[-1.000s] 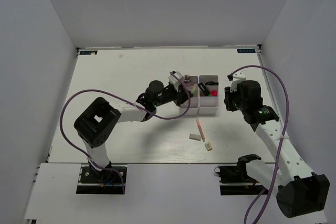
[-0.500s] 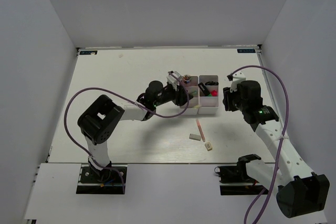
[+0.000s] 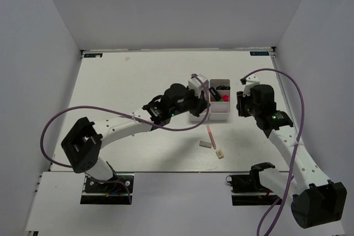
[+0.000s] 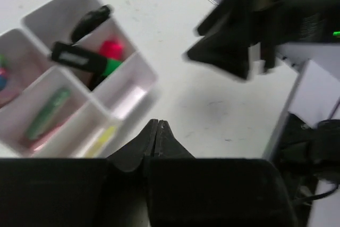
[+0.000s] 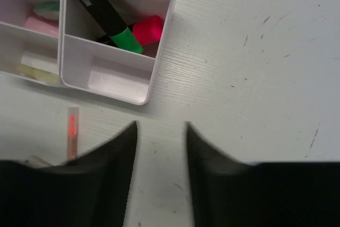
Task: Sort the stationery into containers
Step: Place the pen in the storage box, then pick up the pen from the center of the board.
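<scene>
Table [image 3: 127, 81]: bins [image 3: 220, 116] right of centre. Left gripper [image 4: 157, 126]: jaws closed tight, empty, over bins' 9 o'clock side. Right gripper [image 5: 159, 128]: jaws apart, empty, 3 o'clock of bins. Pink stick [image 3: 210, 135], grey eraser [image 3: 206, 143], tan eraser [image 3: 220, 154]: loose, 6 o'clock of bins

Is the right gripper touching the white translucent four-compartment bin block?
Apart. The right wrist view shows bare table between the open right gripper and the bin block's near corner.

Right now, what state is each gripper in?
Left gripper: closed, nothing visible in it.
Right gripper: open, empty.
</scene>
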